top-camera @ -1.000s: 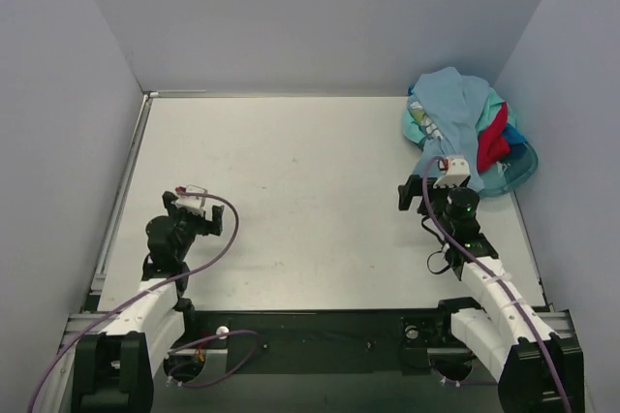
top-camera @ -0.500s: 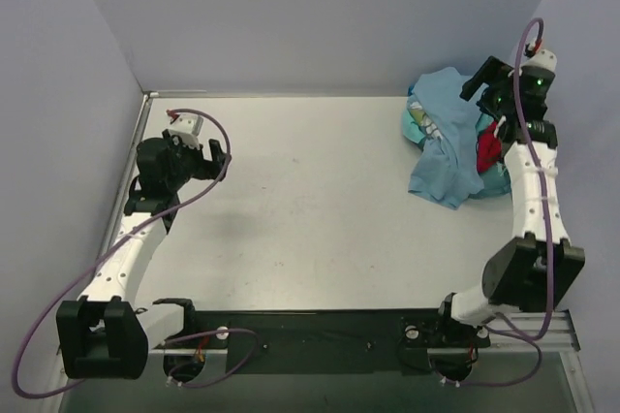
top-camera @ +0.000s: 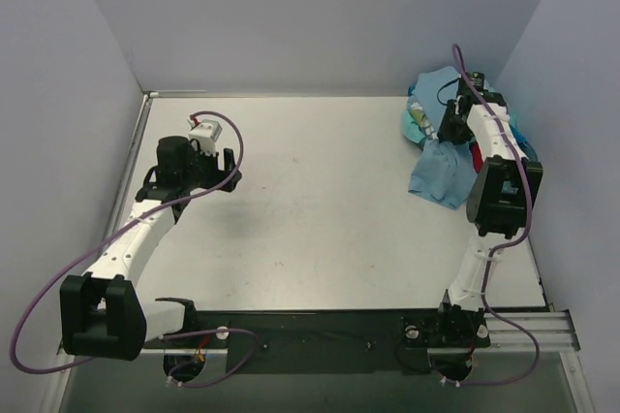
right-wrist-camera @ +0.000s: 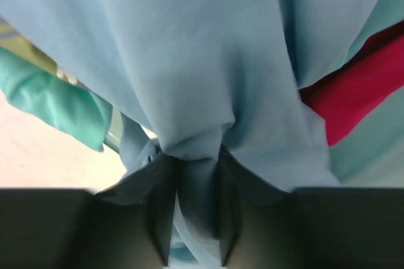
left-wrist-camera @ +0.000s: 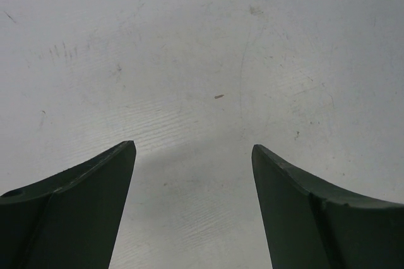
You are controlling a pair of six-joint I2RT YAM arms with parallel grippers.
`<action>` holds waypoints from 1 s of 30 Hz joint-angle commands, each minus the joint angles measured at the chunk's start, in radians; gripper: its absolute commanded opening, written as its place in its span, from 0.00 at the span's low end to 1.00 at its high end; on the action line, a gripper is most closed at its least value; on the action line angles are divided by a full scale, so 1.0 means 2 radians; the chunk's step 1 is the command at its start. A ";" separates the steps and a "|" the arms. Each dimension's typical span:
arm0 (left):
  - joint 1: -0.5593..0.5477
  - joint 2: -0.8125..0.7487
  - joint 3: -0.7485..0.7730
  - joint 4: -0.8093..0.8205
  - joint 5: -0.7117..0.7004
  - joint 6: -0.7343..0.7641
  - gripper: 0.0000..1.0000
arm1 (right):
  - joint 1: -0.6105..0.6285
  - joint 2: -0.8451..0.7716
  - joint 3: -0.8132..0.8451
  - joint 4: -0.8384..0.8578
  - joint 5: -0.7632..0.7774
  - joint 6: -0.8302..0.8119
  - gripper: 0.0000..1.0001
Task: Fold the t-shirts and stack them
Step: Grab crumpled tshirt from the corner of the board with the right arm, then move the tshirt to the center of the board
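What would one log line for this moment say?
right hand: shut on light-blue t-shirt | left hand: open above table | folding: not begun

We see soft, even light, faint shadows on the scuffed white tabletop [left-wrist-camera: 189, 60], and a blurred light sky-blue cloth shirt [right-wrist-camera: 208, 60].

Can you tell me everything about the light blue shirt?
The light blue shirt is soft cloth, crumpled and not folded. It lies in the far right corner of the table, with one end spilling out over the bare tabletop. The right gripper pinches a bunched fold of it. A red shirt and a mint-green shirt lie against it.
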 commanded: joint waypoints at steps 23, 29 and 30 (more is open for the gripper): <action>0.004 0.002 0.029 0.045 0.046 0.030 0.86 | -0.004 -0.127 0.077 -0.049 0.066 -0.096 0.04; 0.002 -0.003 0.021 0.040 0.049 0.033 0.86 | 0.038 -0.143 0.024 -0.047 -0.035 -0.138 0.00; 0.001 -0.004 0.021 0.042 0.049 0.033 0.86 | 0.049 -0.149 0.034 -0.047 -0.027 -0.141 0.00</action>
